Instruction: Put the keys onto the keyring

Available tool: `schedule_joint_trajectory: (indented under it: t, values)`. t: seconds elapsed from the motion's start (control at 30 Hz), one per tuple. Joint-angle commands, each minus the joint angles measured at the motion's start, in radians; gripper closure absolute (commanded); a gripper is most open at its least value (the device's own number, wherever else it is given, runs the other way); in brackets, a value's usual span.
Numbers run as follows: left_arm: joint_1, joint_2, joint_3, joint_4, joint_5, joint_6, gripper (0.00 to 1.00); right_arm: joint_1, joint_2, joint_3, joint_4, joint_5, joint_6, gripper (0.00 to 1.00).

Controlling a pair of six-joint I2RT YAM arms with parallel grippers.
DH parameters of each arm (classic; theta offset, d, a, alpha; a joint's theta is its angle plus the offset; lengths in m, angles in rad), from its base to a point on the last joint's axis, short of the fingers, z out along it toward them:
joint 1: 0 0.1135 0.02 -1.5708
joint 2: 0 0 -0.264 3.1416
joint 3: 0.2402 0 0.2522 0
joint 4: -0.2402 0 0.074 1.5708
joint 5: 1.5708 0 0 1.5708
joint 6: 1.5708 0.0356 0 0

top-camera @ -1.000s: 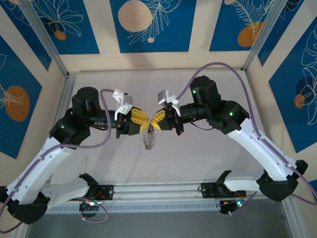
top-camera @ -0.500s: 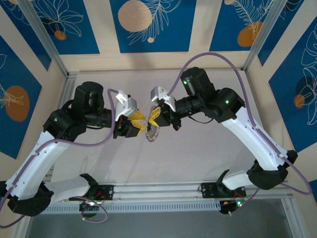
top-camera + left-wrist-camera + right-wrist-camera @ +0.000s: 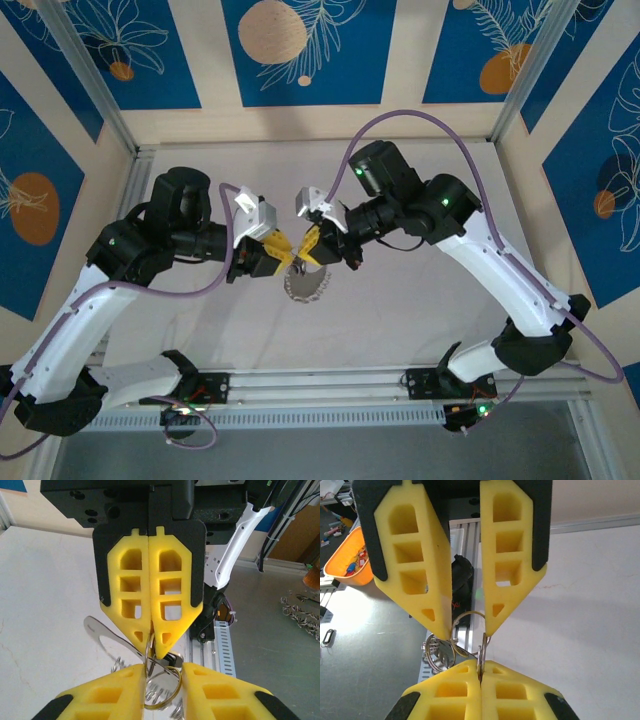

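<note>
While both arms meet over the middle of the table point(image 3: 430, 300), the left gripper point(image 3: 284, 252) and the right gripper point(image 3: 313, 244) sit nose to nose, tips almost touching, well clear of the white surface. Right gripper first: its yellow pads are pressed flat together, clenched on the thin wire of the keyring point(image 3: 306, 284), which dangles just beneath the two tips on the near side. Look at the right wrist view, where the wire runs straight up out of the seam between those pads. Now the left gripper: its jaws stand part-way apart and the hoop spans the gap, its wire up against both fingertips point(image 3: 443, 626). Whether that is a real squeeze or only contact, I can't tell. A bunch of small silvery split rings point(image 3: 439, 653) hangs off the hoop on the left in that view. In the left wrist view, a flat silvery strip point(image 3: 97, 629) pokes out to the left just beside the right gripper's closed tips.
</note>
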Motion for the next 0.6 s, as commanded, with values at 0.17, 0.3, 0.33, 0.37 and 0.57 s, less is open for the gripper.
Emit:
schedule_joint_trajectory:
  t: [0.17, 0.3, 0.33, 0.37, 0.57]
  values:
    - [-0.013, 0.016, 0.068, -0.074, -0.043, 0.048, 0.65, 0.019, -0.009, 0.027, 0.022, -0.043, -0.021, 1.0]
    - [-0.012, 0.006, 0.103, -0.126, -0.092, 0.067, 0.63, 0.015, -0.021, 0.014, 0.025, -0.037, -0.023, 1.0]
    - [-0.013, 0.004, 0.109, -0.133, -0.097, 0.069, 0.63, 0.015, -0.024, 0.011, 0.027, -0.037, -0.023, 1.0]
    - [-0.013, 0.003, 0.117, -0.14, -0.099, 0.07, 0.62, 0.013, -0.028, 0.009, 0.029, -0.037, -0.022, 1.0]
    - [-0.011, -0.042, 0.125, -0.112, -0.094, 0.045, 0.58, 0.004, -0.04, -0.004, 0.036, -0.045, -0.023, 1.0]
